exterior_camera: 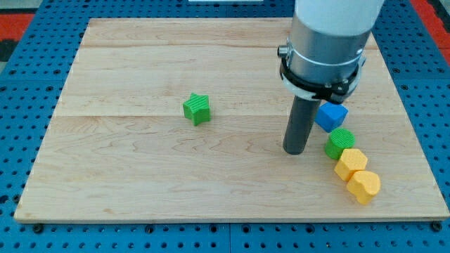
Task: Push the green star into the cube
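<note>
The green star (197, 109) lies left of the board's middle. A blue cube (330, 115) sits at the view's right, just right of my rod. My tip (294, 151) rests on the board, far to the right of the green star and just below-left of the blue cube, apart from both. Any blocks behind the arm at the top right are hidden.
A green round block (340, 143) lies just below the blue cube, right of my tip. Two yellow blocks (351, 164) (364, 187) trail down to the right of it. The wooden board (140, 183) ends close beyond them at the view's right.
</note>
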You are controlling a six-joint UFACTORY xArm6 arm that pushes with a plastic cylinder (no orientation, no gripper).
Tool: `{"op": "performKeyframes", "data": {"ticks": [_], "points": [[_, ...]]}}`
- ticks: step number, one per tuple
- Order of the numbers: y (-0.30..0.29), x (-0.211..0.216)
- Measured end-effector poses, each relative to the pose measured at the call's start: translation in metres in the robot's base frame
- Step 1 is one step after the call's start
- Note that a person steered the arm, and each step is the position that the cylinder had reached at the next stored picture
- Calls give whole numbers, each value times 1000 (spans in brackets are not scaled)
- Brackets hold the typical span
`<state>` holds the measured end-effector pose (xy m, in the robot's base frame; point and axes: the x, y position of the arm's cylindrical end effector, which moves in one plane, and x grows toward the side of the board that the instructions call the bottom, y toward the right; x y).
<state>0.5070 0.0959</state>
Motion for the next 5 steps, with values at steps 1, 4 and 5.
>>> {"op": "performKeyframes", "data": {"ticks": [1, 4, 5], "points": [[-110, 0], [-228, -98], [-173, -108]]}}
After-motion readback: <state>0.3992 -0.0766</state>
